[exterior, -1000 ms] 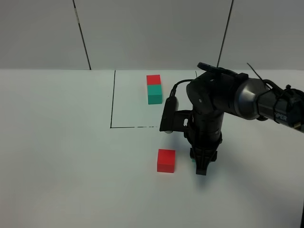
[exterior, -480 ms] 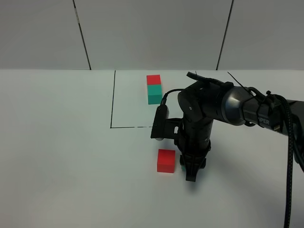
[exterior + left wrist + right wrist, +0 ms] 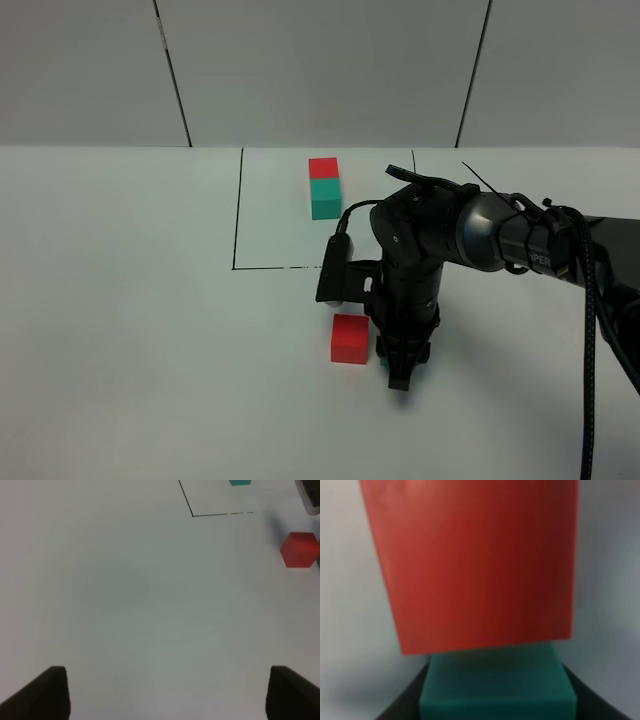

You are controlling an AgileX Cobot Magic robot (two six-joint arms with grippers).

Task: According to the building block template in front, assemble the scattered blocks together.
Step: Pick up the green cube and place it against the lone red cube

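From my screen the counter [image 3: 120,330] is plain white, with a thin black outline [image 3: 237,210] marking off a box toward the back. Inside that box sits a red-and-teal pair [image 3: 324,188], joined, red half farther from me. Out front of the outline there's a loose red cube [image 3: 350,338] flat on the surface. A teal cube [image 3: 495,685] is right up against it, though I can't tell if it's actually resting on the counter.

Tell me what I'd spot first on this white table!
The big black arm, its right gripper down near the middle, pinching a teal cube right beside a red cube. Farther back, inside a black-lined box, sits the joined red-and-teal template.
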